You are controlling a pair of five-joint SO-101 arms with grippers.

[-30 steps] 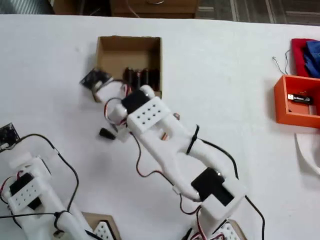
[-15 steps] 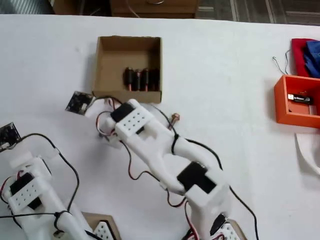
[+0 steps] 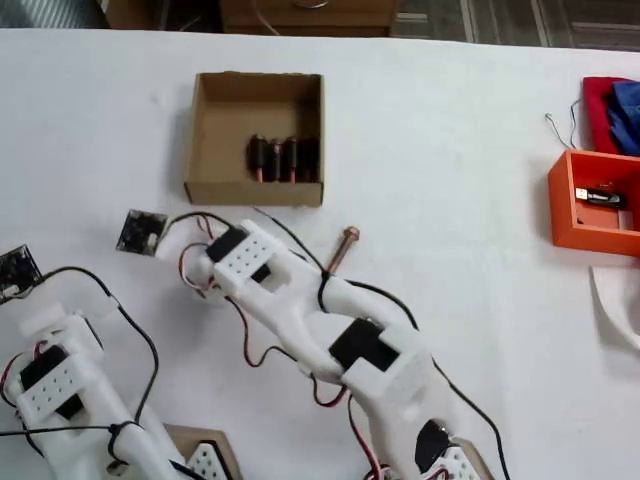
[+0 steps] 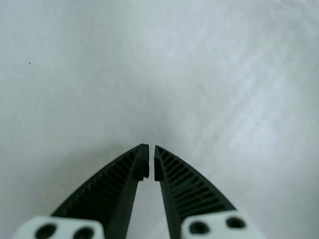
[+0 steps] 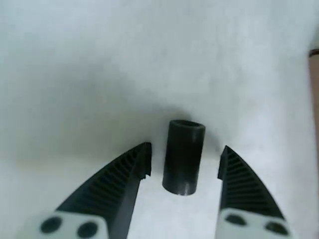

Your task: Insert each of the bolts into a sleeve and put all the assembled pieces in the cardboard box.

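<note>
Left tool (image 4: pixel 151 162): closed, empty, well left of the cardboard box (image 3: pixel 205 150). Right tool (image 5: pixel 184 159): open, straddling the black sleeve (image 5: pixel 184 156), before the box's left corner. Box holds four assembled pieces (image 3: pixel 283 158). Bolt (image 3: pixel 340 249): before its right corner. Step: sleeve pickup. Next: close squarely.

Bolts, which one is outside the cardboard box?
The copper bolt lying bare on the table; the rest are assembled pieces inside the cardboard box.
</note>
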